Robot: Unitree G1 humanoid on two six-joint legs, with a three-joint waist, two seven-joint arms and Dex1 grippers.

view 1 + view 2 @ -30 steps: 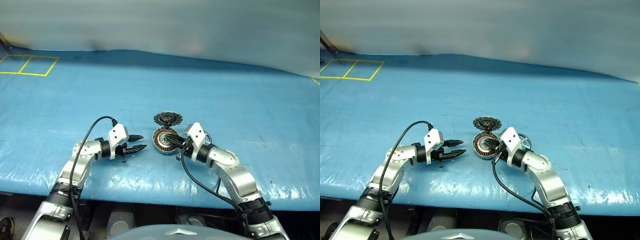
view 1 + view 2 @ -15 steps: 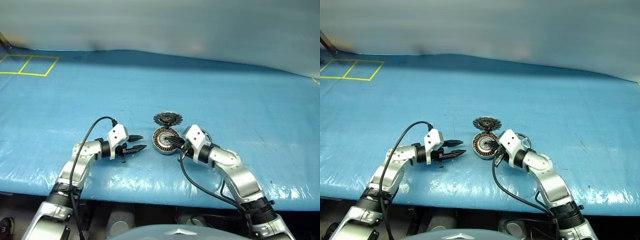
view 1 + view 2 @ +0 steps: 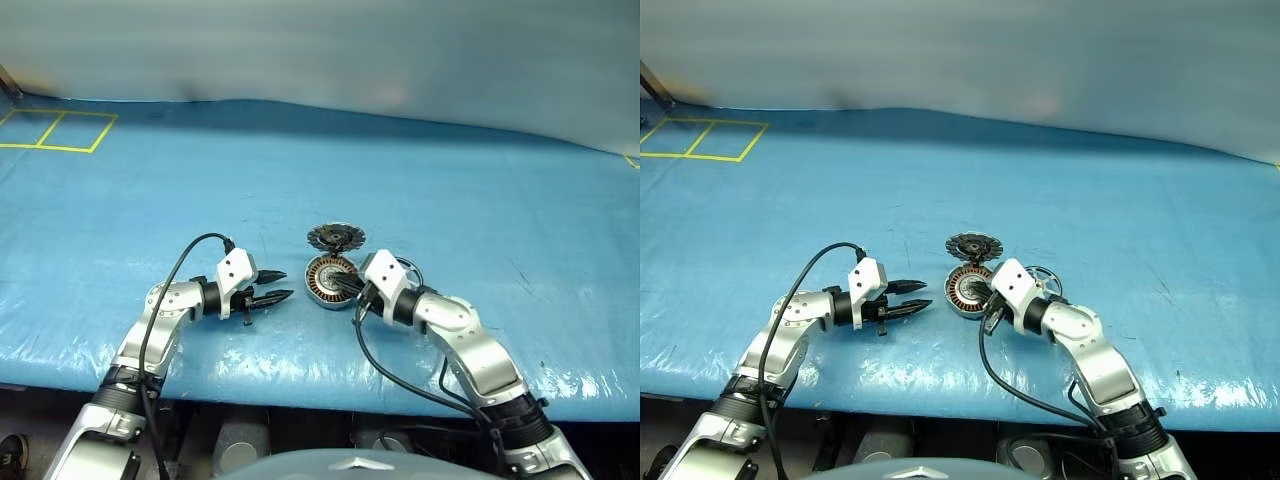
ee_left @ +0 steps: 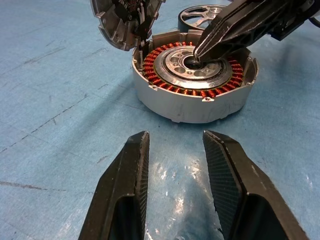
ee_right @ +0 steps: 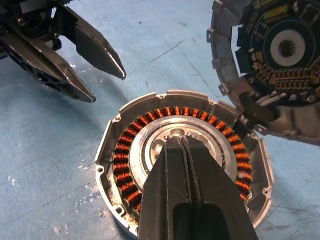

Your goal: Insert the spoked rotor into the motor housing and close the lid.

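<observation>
The right pincer [image 5: 187,150], pressed shut, has crept onto the silver middle of the round copper-ringed motor housing [image 4: 195,82]; the left pincer [image 4: 172,145] waits spread beside it, rotor not in yet.

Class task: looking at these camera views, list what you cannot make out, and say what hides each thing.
- Spoked wheel: left wrist view, mostly hidden behind the housing and right gripper.
- Housing centre: right wrist view, covered by the shut right gripper; contact cannot be told.
- Lid: right wrist view, cut off by the edge.
- Lid hinge: head views, too small.
</observation>
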